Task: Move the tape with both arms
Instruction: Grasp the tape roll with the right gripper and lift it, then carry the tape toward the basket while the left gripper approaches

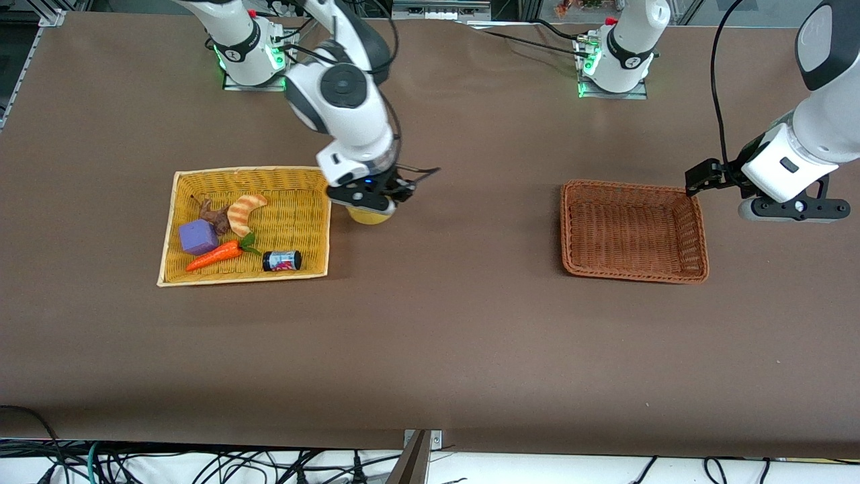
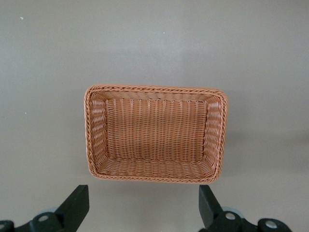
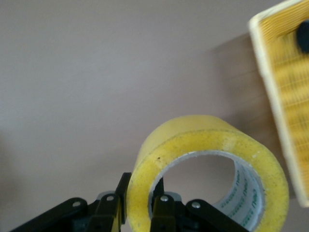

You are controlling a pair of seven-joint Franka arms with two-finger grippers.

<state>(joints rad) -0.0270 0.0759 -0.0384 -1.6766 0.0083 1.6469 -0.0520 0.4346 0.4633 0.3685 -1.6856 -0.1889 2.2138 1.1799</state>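
Observation:
The tape [image 1: 369,215] is a yellowish roll hanging under my right gripper [image 1: 370,202], just past the edge of the yellow basket [image 1: 310,176] and above the brown table. In the right wrist view the right gripper [image 3: 141,200] is shut on the roll's wall, one finger outside and one inside the core of the tape [image 3: 203,140]. My left gripper [image 1: 793,208] is open and empty, up in the air beside the brown wicker basket [image 1: 699,228], toward the left arm's end of the table. In the left wrist view its fingers [image 2: 77,205] stand wide apart over the table next to that basket [image 2: 91,140].
The yellow basket holds a striped croissant toy [image 1: 245,210], a purple block [image 1: 197,236], a toy carrot [image 1: 218,254], a small dark can [image 1: 282,260] and a brown piece [image 1: 213,215]. The brown basket is empty. Bare brown table lies between the two baskets.

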